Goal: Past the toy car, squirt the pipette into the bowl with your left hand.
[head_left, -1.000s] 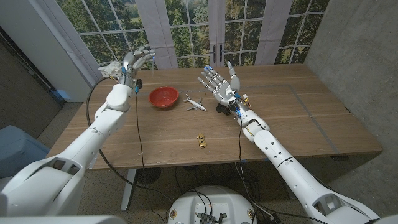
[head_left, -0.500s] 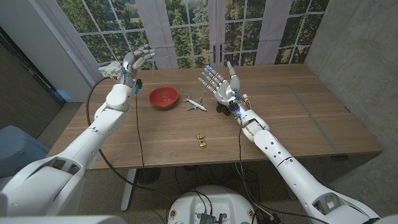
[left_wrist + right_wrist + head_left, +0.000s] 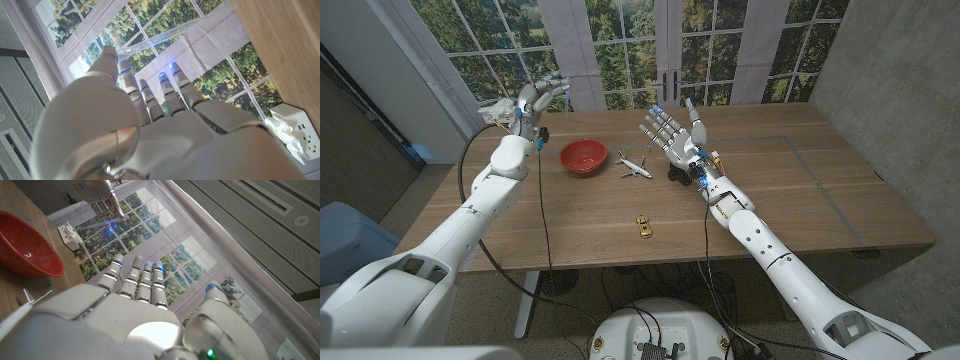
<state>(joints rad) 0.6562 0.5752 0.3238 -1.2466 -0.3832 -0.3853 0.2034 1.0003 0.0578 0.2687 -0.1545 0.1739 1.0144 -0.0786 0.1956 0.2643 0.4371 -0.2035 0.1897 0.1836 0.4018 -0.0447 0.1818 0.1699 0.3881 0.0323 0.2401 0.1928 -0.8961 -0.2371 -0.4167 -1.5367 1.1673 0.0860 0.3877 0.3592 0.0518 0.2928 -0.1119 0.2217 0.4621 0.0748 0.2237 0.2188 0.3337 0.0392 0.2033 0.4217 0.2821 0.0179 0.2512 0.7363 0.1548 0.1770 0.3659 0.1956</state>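
My left hand [image 3: 537, 98] is raised over the table's far left corner, behind and to the left of the red bowl [image 3: 583, 156]. In the left wrist view a clear pipette [image 3: 170, 36] runs out from between the thumb and fingers of that hand [image 3: 150, 125], pinched at its end. The small yellow toy car [image 3: 645, 225] sits near the table's front middle. My right hand [image 3: 670, 132] stands upright and open to the right of the bowl, fingers spread, holding nothing. The right wrist view shows the bowl [image 3: 27, 247] and the left hand [image 3: 100, 192] beyond my right hand [image 3: 140, 315].
A white toy airplane [image 3: 635, 165] lies just right of the bowl. A small black object [image 3: 677, 176] sits by my right wrist. A white power strip [image 3: 300, 135] sits at the table's far left edge. Windows stand behind the wooden table [image 3: 770, 200].
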